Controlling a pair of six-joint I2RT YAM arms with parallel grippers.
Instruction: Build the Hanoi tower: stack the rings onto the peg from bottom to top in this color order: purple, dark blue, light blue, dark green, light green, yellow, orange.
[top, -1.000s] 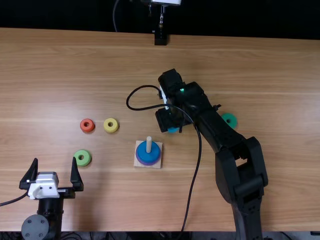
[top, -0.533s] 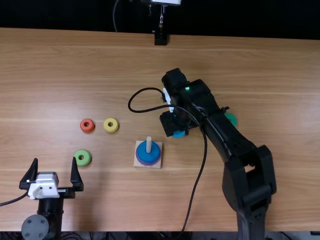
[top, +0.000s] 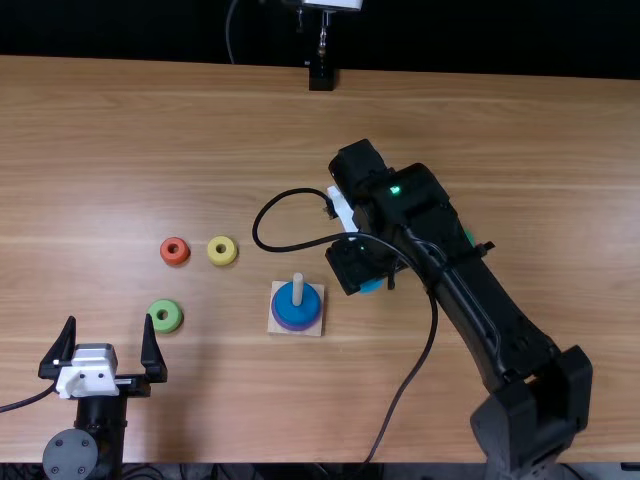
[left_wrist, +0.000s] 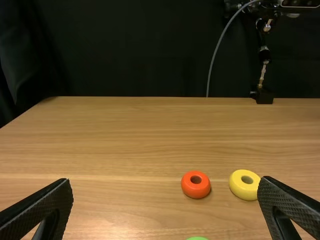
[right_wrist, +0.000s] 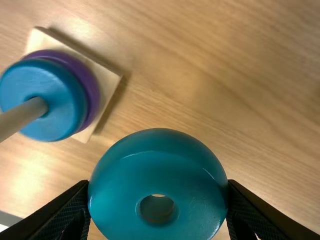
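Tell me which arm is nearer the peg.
Right. Its tool, holding the light blue ring, is right of the peg in the top view; the left tool is farther off, past the light green ring.

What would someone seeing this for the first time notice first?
Probably the big black right arm stretched over the table, its gripper holding a glossy light blue ring. Next comes the pale peg on its square base, with a dark blue ring above a purple ring. Orange, yellow and light green rings brighten the table's left side in the top view.
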